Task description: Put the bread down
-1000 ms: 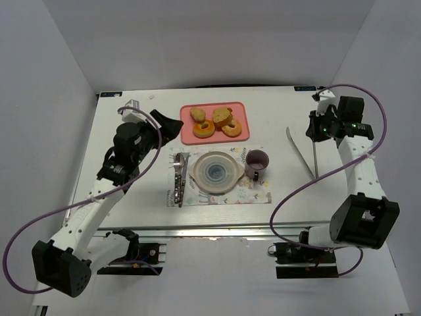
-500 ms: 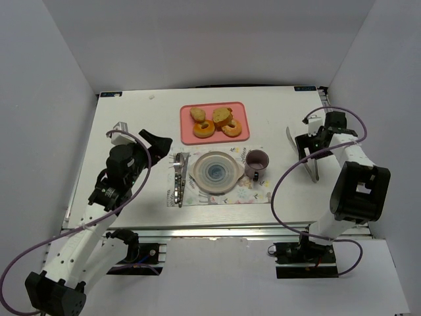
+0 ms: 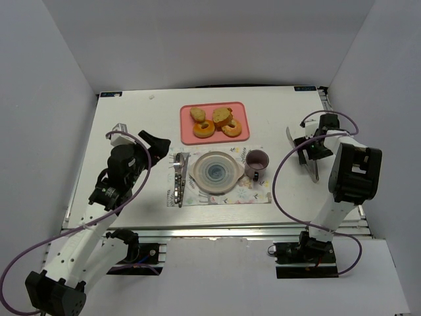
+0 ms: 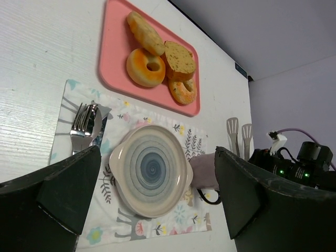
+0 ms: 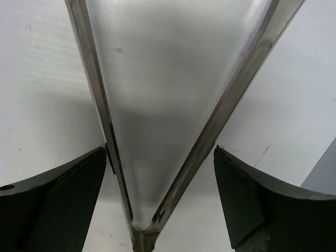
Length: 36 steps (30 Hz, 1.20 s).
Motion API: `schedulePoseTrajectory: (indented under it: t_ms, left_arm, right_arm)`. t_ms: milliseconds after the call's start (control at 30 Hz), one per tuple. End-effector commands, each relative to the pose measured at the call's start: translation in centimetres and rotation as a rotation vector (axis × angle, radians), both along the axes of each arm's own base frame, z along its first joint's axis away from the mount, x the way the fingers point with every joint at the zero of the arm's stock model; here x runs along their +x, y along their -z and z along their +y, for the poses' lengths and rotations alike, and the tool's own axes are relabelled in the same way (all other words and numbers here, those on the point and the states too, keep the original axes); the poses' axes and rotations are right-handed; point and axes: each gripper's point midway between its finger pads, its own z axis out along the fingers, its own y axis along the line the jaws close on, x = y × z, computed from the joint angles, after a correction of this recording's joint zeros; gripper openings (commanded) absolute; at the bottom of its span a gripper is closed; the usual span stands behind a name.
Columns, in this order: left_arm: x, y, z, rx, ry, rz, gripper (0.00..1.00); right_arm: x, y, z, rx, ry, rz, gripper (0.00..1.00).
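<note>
Table (image 3: pixel 131 131) is boxed in by walls on the left, back and right, and only the near edge where the arm bases sit is open. Free surface: a wide strip down the left side, a band along the back behind the tray, and a narrower strip on the right where the tongs (image 3: pixel 299 153) lie. Pink tray (image 3: pixel 187 136) sits back-centre and all the bread (image 3: pixel 203 128) is in it: two rings toward the near edge, two lumpy rolls behind, packed touching each other. Just in front of the tray is a patterned placemat (image 3: pixel 260 194) with a round plate (image 3: pixel 197 172) in the middle holding nothing, a fork and spoon (image 3: pixel 179 178) along its left side, and a purple mug (image 3: pixel 256 161) touching the plate's right rim. Left gripper (image 3: pixel 158 141) hangs over the table just left of the placemat, jaws wide, gripping nothing; its wrist view (image 4: pixel 152 199) looks across the plate to the tray. Right gripper (image 3: pixel 314 141) is down over the tongs, well apart from the bread. Wrist view (image 5: pixel 157 194) shows the jaws spread wide with both steel arms of the tongs (image 5: pixel 229 100) running between them to the hinge. One arm passes right by the tip of a finger (image 5: pixel 52 199); can't tell if it touches. No clamp on the tongs.
</note>
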Motion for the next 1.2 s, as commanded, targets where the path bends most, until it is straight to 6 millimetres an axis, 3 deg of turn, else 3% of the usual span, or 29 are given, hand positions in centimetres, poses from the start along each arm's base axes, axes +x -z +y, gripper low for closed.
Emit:
schedulePoseTrajectory:
  t_ms: [0, 67, 167, 200, 267, 333, 400, 467, 500, 567, 600, 633, 667, 767, 900, 933, 1167]
  left_arm:
    - [0.1, -0.4, 0.3, 0.004, -0.017, 0.006, 0.98]
    - [0.1, -0.5, 0.3, 0.009, -0.018, 0.008, 0.98]
    - [0.2, -0.7, 0.4, 0.011, -0.02, 0.009, 0.98]
    - [0.3, -0.6, 0.4, 0.015, -0.022, 0.014, 0.98]
    - [0.4, -0.8, 0.3, 0.011, -0.022, 0.012, 0.98]
    - [0.4, -0.9, 0.3, 0.007, -0.025, 0.008, 0.98]
    - [0.5, -1.1, 0.4, 0.002, -0.029, 0.004, 0.98]
    - [0.5, -1.0, 0.3, -0.001, -0.03, 0.005, 0.98]
    - [0.5, -1.2, 0.3, -0.004, -0.029, 0.002, 0.98]
    - [0.5, -1.0, 0.2, -0.005, -0.026, 0.006, 0.98]
    - [0.6, -1.0, 0.2, -0.005, -0.025, 0.006, 0.98]
    - [0.6, -1.1, 0.1, -0.006, -0.022, 0.006, 0.98]
    - [0.7, -1.0, 0.1, -0.005, -0.022, 0.009, 0.98]
    - [0.7, -1.3, 0.0, -0.007, -0.02, 0.006, 0.98]
    - [0.4, -1.6, 0.3, -0.015, -0.033, 0.005, 0.98]
    - [0.3, -1.6, 0.4, -0.018, -0.037, 0.007, 0.98]
    - [-0.2, -1.8, 1.0, -0.04, -0.068, 0.012, 0.98]
  right_arm:
    - [2.0, 0.3, 0.2, 0.032, 0.011, -0.036, 0.86]
    - [2.3, 0.5, 0.6, 0.058, 0.01, -0.031, 0.84]
    - [2.2, 1.1, 1.3, 0.112, 0.002, 0.011, 0.66]
    - [2.0, 1.7, 1.4, 0.128, 0.002, 0.036, 0.52]
    - [2.1, 1.6, 1.4, 0.163, 0.006, 0.045, 0.37]
    - [2.0, 1.2, 1.3, 0.171, 0.007, 0.04, 0.22]
    - [2.3, -0.7, 1.6, 0.182, -0.016, -0.012, 0.16]
    - [2.7, -2.8, 2.1, 0.196, -0.053, -0.068, 0.16]
    - [3.2, -5.1, 3.0, 0.219, -0.089, -0.13, 0.18]
    - [3.4, -7.2, 4.7, 0.238, -0.152, -0.157, 0.22]
    - [4.1, -9.4, 5.8, 0.259, -0.188, -0.203, 0.27]
    - [4.1, -11.0, 8.1, 0.295, -0.236, -0.203, 0.33]
    - [4.2, -11.9, 9.1, 0.324, -0.238, -0.212, 0.39]
    - [5.3, -14.7, 11.5, 0.38, -0.266, -0.251, 0.43]
    - [5.9, -16.5, 15.4, 0.475, -0.314, -0.239, 0.48]
    - [5.7, -16.7, 17.4, 0.507, -0.353, -0.226, 0.48]
    - [7.4, -18.0, 23.3, 0.68, -0.368, -0.189, 0.48]
